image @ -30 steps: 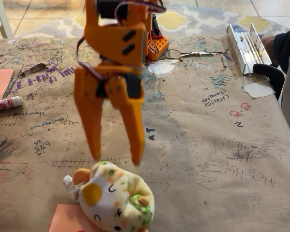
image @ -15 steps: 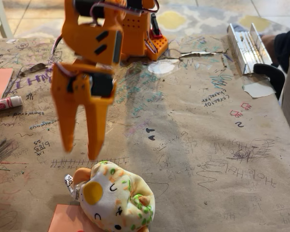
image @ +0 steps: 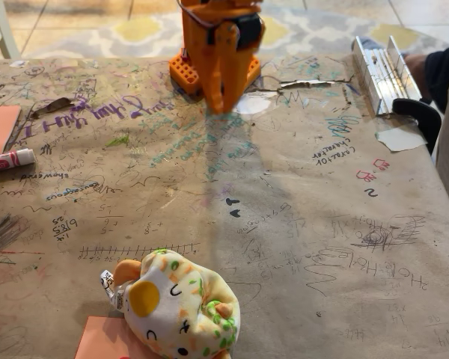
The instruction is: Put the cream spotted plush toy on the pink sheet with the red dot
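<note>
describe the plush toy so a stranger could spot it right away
Start at the scribbled brown paper table and go to its near edge, left of centre. There the cream spotted plush toy lies partly on a pink sheet: the one soft, rounded thing, with green spots and orange ears.

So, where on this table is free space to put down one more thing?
The widest bare stretch of the table lies right of the plush toy, toward the right edge. The middle, between the toy and the gripper, is free too. The left edge is busier: a marker and a pink sheet.
</note>
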Motion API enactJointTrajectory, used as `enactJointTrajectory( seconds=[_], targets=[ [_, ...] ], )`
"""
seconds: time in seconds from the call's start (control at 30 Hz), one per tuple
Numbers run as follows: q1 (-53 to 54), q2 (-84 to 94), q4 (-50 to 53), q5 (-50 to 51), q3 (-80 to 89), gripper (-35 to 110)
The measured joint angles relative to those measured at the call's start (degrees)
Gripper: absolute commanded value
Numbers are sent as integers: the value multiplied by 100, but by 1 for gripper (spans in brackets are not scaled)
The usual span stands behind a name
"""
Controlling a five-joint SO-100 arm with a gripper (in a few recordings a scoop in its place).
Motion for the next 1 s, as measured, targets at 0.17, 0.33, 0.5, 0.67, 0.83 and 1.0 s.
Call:
enactJointTrajectory(
  seconds=[0.17, 0.33, 0.5, 0.67, 0.83, 1.0],
  targets=[
    [378, 1934, 475, -1195, 624, 0],
    [773, 2127, 141, -1556, 1160, 0],
    [1389, 2136, -290, -1916, 1942, 0],
    [1503, 2136, -352, -1916, 1995, 0],
    [1503, 2136, -352, -1916, 1995, 0],
    [1503, 2136, -352, -1916, 1995, 0]
  ],
)
